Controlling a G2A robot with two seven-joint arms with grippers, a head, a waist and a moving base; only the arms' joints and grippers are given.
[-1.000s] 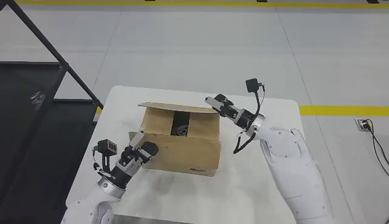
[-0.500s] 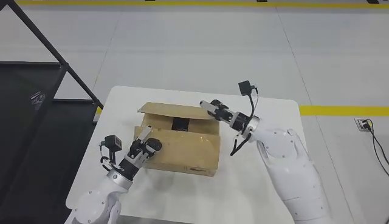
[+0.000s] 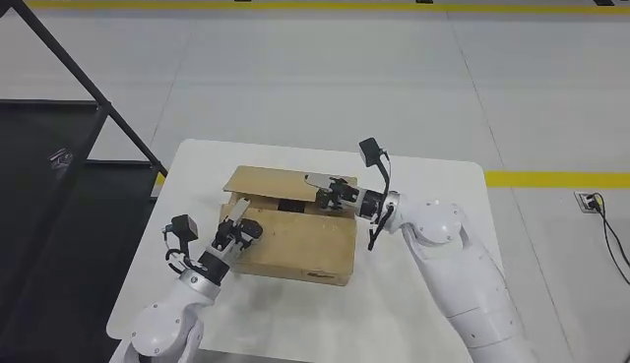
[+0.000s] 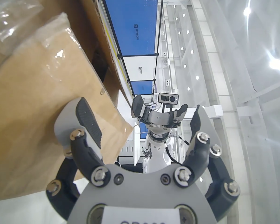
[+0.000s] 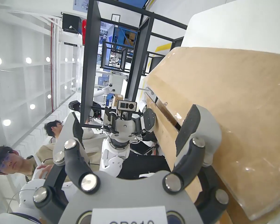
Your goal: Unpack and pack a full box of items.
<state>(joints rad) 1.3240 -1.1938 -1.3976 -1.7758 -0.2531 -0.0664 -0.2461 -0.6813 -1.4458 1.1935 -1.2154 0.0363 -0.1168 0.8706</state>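
Observation:
A brown cardboard box stands in the middle of the white table. Its two long flaps lie nearly flat, with a narrow dark gap between them. My left gripper is at the box's near left corner, open, with one finger against the near flap. My right gripper is over the far flap, open, with one pad resting on the cardboard. Nothing is held. The box's contents are hidden.
A black metal frame stands to the left of the table. Bare tabletop lies right of the box and along the near edge. A yellow floor line runs past the table's right side.
The box's far flap stood open a second ago and now lies almost shut. My right gripper moved left, pressing the far flap down; my left gripper kept the near flap down over the top.

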